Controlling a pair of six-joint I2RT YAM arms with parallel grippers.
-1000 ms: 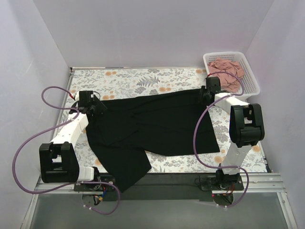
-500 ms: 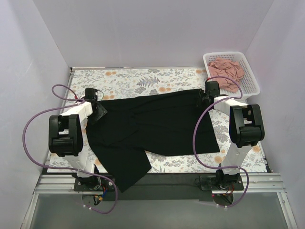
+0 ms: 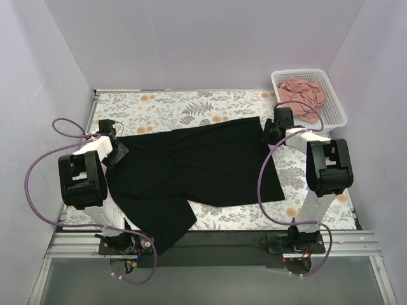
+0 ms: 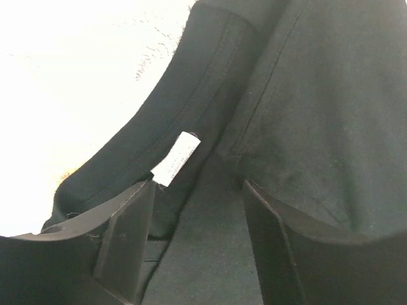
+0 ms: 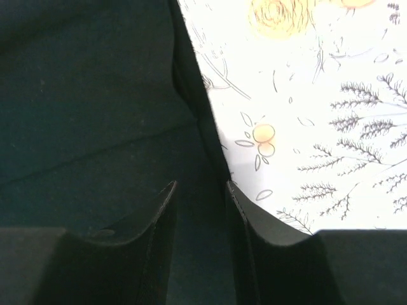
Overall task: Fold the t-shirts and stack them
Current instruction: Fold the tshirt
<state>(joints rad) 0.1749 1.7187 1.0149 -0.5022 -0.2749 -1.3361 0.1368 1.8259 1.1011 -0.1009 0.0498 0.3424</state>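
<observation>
The large plain black short-sleeved t-shirt (image 3: 203, 165) lies spread on the floral-print tabletop (image 3: 178, 105), with one flap sagging toward the near-left edge. My right gripper (image 5: 201, 187) pinches its far-right hem. My left gripper (image 4: 198, 190) straddles cloth beside the small white label (image 4: 177, 159), jaws apart; I cannot tell if it grips. I should seat that bite, then tension both corners evenly. The smaller dusty-pink t-shirt (image 3: 304, 95) waits in the far-right white plastic lattice basket (image 3: 337, 108)

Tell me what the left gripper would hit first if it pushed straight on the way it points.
The black t-shirt: its cloth lies between the fingers of the left gripper, with the white label just ahead, beside one finger. Depth is hard to judge here.
</observation>
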